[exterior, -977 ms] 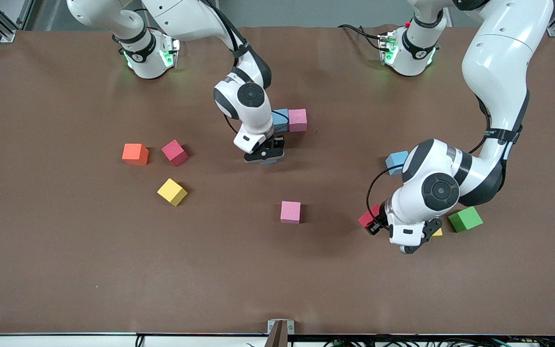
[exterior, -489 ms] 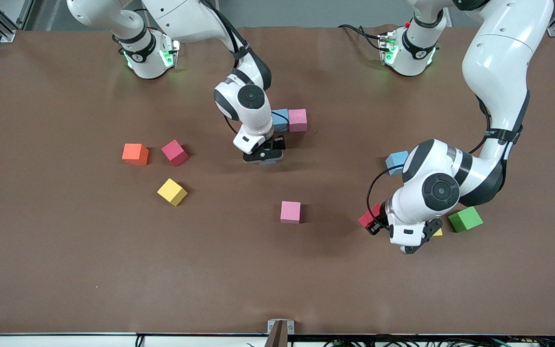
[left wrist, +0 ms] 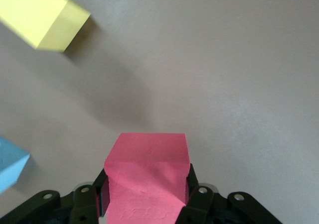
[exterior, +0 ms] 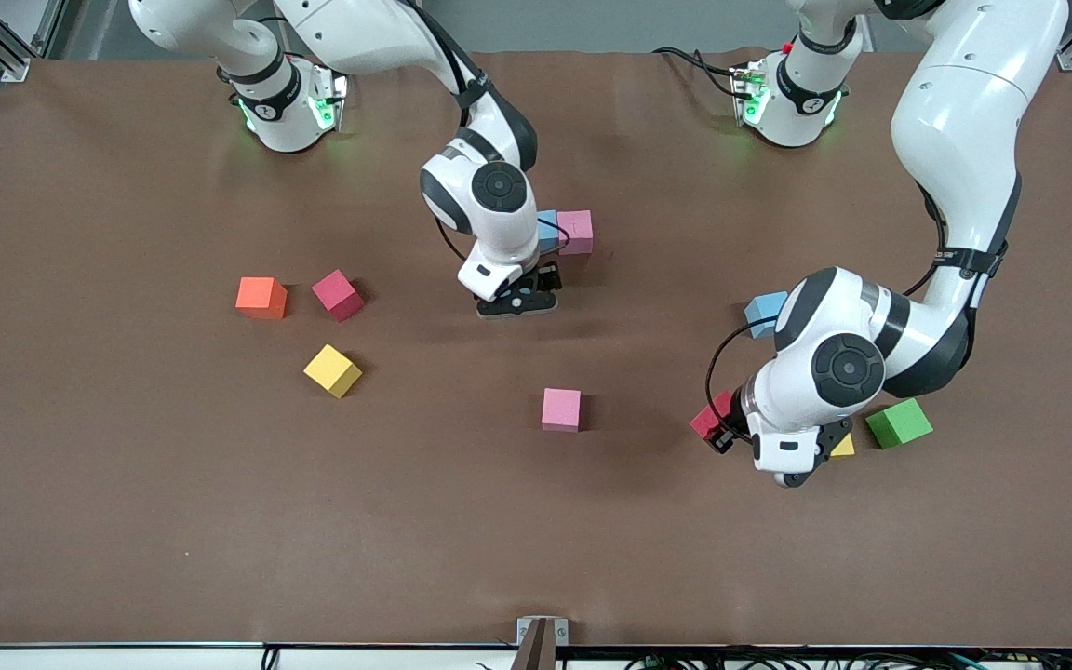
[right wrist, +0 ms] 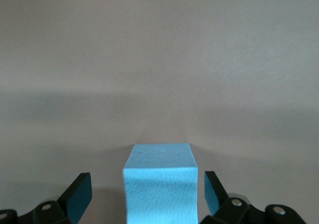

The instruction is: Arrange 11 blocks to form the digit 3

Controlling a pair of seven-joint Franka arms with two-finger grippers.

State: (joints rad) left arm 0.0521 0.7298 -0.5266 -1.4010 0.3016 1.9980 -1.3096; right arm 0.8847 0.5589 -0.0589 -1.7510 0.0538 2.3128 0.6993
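Blocks lie scattered over the brown table (exterior: pixel 127 521). The left arm (exterior: pixel 964 140) reaches down at its own end of the table, and a label on its forearm is too small to read. The right arm (exterior: pixel 378 37) reaches to the middle.

The left gripper (exterior: pixel 727 435) is clamped on a red block (exterior: pixel 709 417). A green block (exterior: pixel 899 423) and a half-hidden yellow block (exterior: pixel 843 447) lie close by. A blue block (exterior: pixel 765 312) sits farther from the front camera than the green block.

The right gripper (right wrist: pixel 148 194) stands wide, its fingers (right wrist: pixel 79 191) apart from the light blue block (right wrist: pixel 158 184) between them. It is near a touching blue-and-pink pair (exterior: pixel 566 232).

Toward the right arm's end sit an orange cube (exterior: pixel 261 298) and a crimson block (exterior: pixel 338 295) beside it. A second yellow block (exterior: pixel 332 370) lies nearer the camera than those two. A lone pink block (exterior: pixel 561 409) lies mid-table, nearer the camera than the pair
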